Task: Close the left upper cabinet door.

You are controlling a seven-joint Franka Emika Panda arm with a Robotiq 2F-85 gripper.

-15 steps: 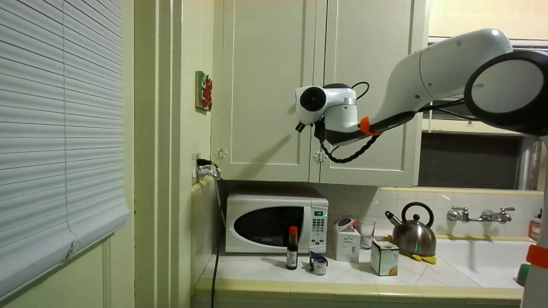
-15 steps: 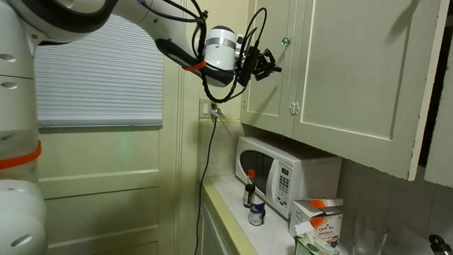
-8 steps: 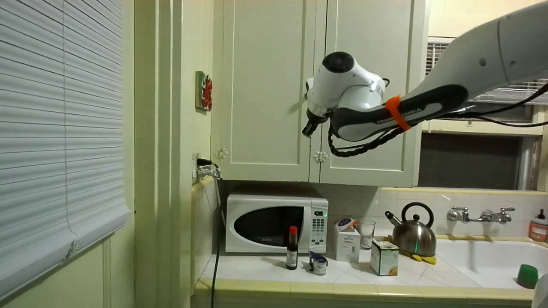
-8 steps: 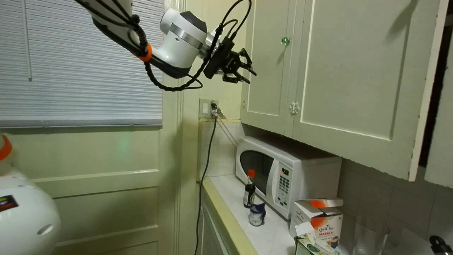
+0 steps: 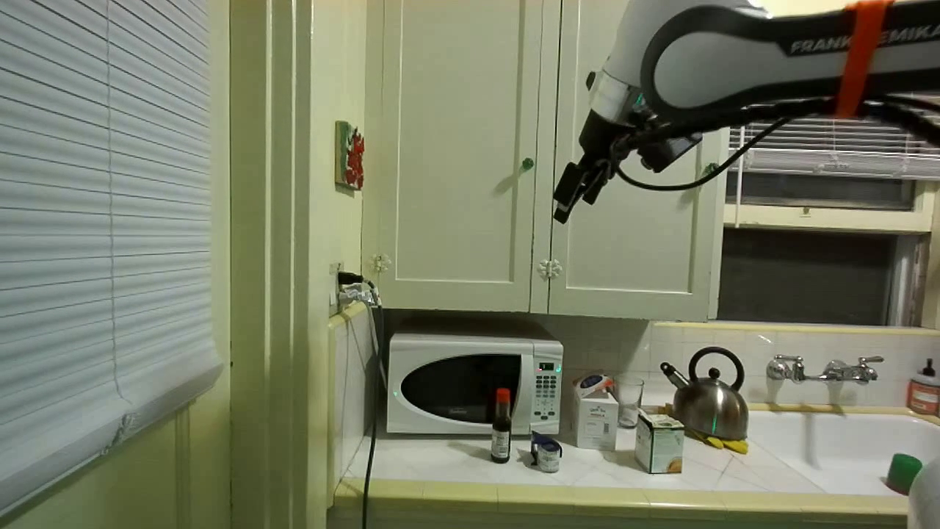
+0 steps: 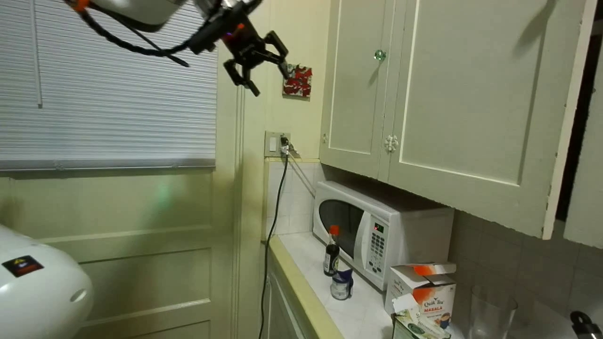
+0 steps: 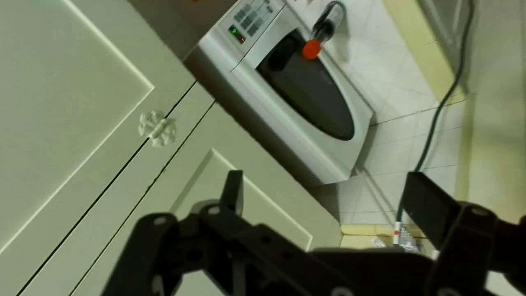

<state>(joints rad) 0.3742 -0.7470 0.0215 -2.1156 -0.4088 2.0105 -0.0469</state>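
Note:
The left upper cabinet door point(image 5: 455, 147) is cream with a recessed panel and a green knob point(image 5: 527, 164). It lies flush with its frame in both exterior views, a thin dark line along its knob side. The same door point(image 6: 351, 113) shows beside the wall in an exterior view, and the left door point(image 7: 246, 156) fills the lower middle of the wrist view, partly behind a finger. My gripper point(image 6: 271, 84) hangs in the air, apart from the door, fingers spread with nothing between them. In the wrist view the gripper point(image 7: 324, 185) also stands wide.
The right-hand cream door point(image 6: 471, 94) has a dark gap beside its outer edge. Below the cabinet stand a microwave point(image 5: 474, 386), a red-capped bottle point(image 5: 501, 433), small boxes point(image 5: 659, 444) and a kettle point(image 5: 711, 404). A black cord point(image 6: 275, 216) runs down the wall.
The arm has drawn back from the cabinet, so the left door's knob now shows. My gripper's fingers have spread from shut to wide. The left door has not visibly moved.

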